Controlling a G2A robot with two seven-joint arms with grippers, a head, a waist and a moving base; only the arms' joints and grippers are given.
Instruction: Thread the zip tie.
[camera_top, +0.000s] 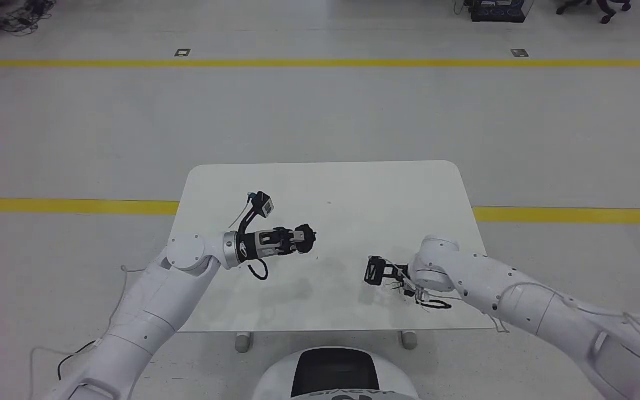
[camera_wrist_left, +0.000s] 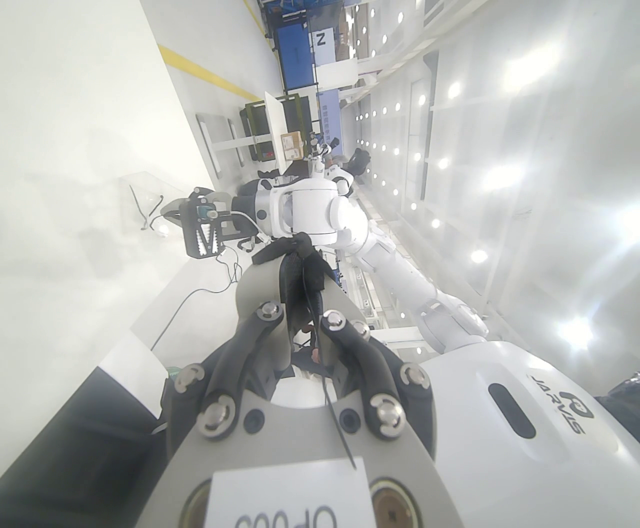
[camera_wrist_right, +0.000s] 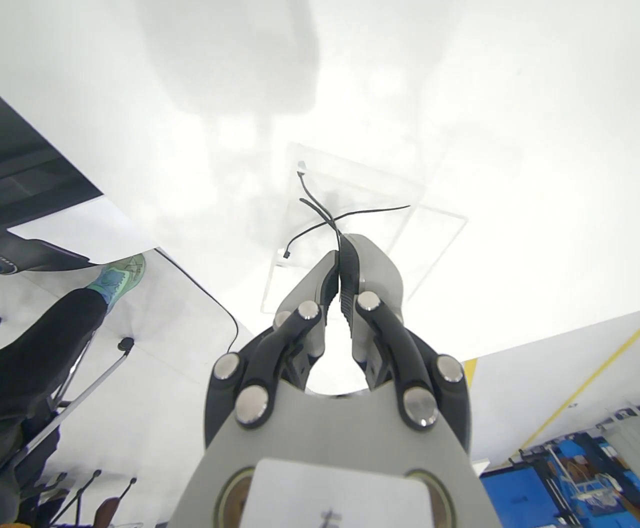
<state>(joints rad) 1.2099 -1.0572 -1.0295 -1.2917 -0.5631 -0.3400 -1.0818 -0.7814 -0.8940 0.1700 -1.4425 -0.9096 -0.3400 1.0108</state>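
My left gripper (camera_wrist_left: 300, 257) is shut on a thin black zip tie (camera_wrist_left: 334, 415), whose tail runs back between the fingers toward the wrist. In the top view this gripper (camera_top: 306, 238) is held above the middle of the white table (camera_top: 330, 190), pointing right. My right gripper (camera_wrist_right: 341, 257) is shut, and a black zip tie (camera_wrist_right: 320, 207) runs in between its fingertips. That tie crosses another tie (camera_wrist_right: 370, 212) in a clear tray (camera_wrist_right: 435, 220). From above, the right gripper (camera_top: 373, 270) is low near the table's front, pointing almost straight down at the table.
The clear tray (camera_wrist_left: 142, 182) with its loose zip ties (camera_wrist_left: 145, 212) lies just beyond the right gripper (camera_wrist_left: 200, 235). Thin cables trail under the right wrist (camera_top: 425, 295). The table's front edge (camera_top: 340, 328) is close by.
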